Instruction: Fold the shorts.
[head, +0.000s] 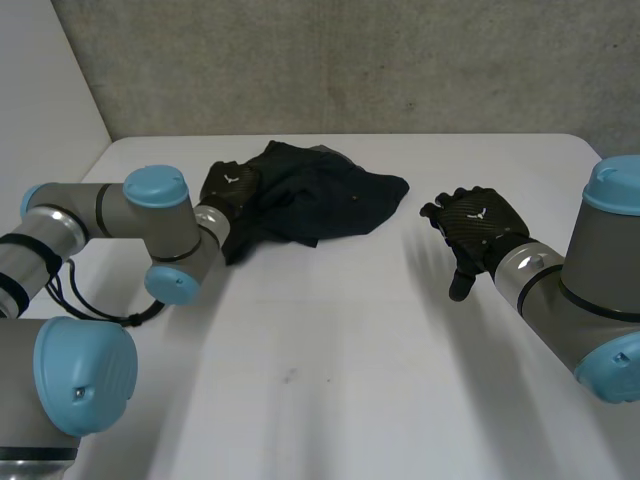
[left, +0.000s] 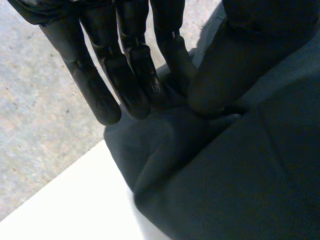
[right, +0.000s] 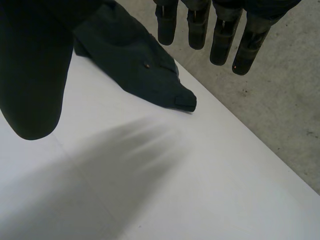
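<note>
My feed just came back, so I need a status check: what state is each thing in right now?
Shorts: crumpled in a heap, not folded, lying on the table.
Left hand: pinching the shorts' edge between fingers and thumb.
Right hand: open, holding nothing, apart from the shorts.

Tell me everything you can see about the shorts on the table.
The shorts are dark, soft cloth, lying crumpled in a loose heap toward the far side of the white table. A small stud shows on one panel. The left hand pinches a raised fold at one edge between thumb and fingers; the right hand is open and apart from them.
</note>
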